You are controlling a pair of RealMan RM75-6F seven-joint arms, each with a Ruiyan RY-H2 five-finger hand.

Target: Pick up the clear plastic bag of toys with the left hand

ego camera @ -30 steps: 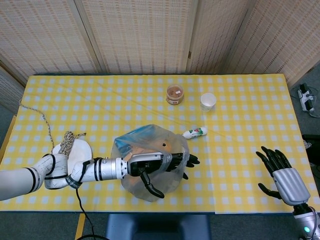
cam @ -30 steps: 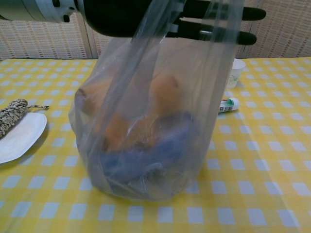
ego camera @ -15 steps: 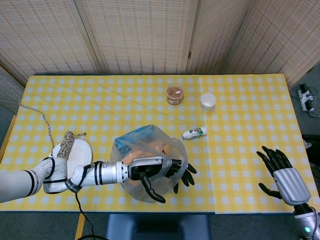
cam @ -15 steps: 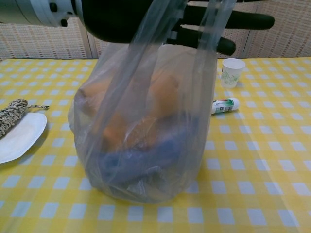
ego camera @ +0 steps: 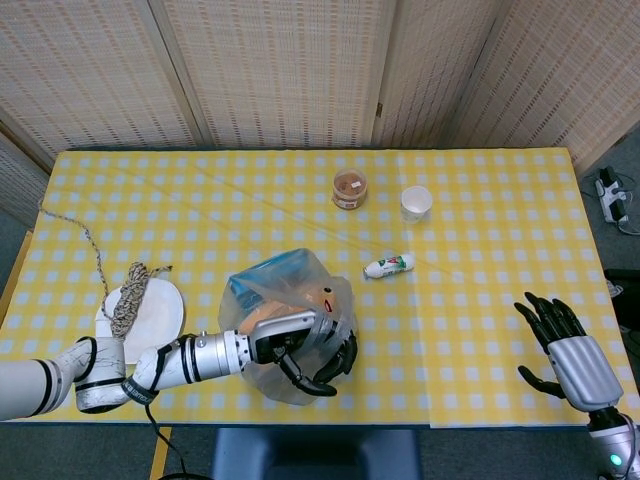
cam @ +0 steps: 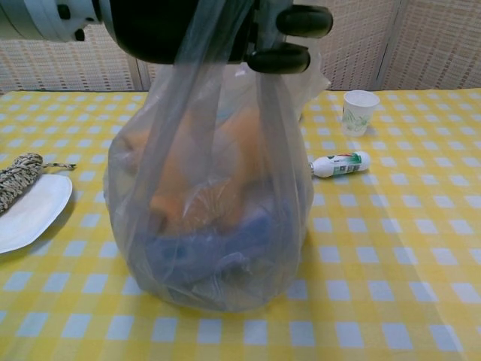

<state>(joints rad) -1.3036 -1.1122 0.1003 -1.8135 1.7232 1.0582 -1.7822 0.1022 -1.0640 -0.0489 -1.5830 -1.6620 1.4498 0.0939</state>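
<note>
Now I am holding the clear plastic bag of toys (cam: 210, 218) by its gathered top with the left hand (ego camera: 305, 350), fingers curling around the film, its bottom seemingly on the desk (ego camera: 480, 300), while the right hand (ego camera: 565, 350) is resting spread and empty, and I am fearing the thin film could slip out under the weight.

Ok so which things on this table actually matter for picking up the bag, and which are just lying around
Part of the job:
- clear plastic bag of toys
- left robot hand, gripping the bag's top

Just lying about:
- right robot hand, open and idle
- white plate with coil of rope
- paper cup
- small brown jar
- small white bottle lying on its side
</note>
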